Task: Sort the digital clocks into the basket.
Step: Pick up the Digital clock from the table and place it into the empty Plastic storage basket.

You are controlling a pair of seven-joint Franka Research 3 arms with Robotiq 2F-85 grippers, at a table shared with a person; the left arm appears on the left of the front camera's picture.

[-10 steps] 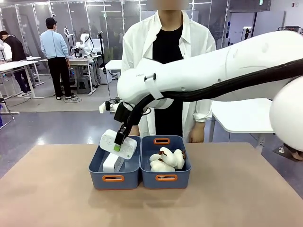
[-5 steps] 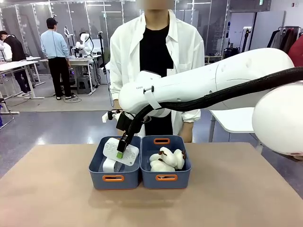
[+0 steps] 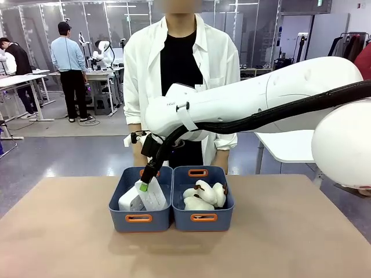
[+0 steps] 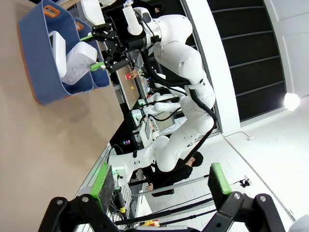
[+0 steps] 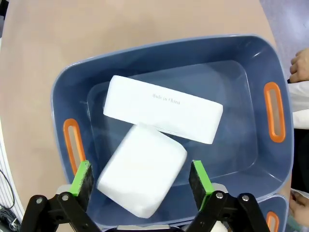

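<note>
Both digital clocks lie in the left basket (image 3: 139, 218), under the spread right gripper (image 5: 140, 180).

The right wrist view looks straight down: one digital clock (image 5: 163, 115) lies flat with faint print on its face, the other digital clock (image 5: 142, 178) leans across its near edge — bare blue floor remains toward the far handle slot. The front view adds the neighbouring bin (image 3: 203, 217) of plush toys (image 3: 204, 195) touching alongside, a person behind, and open table all round. The left gripper (image 4: 159, 181) hangs open, well away — its view catches both bins sideways.
</note>
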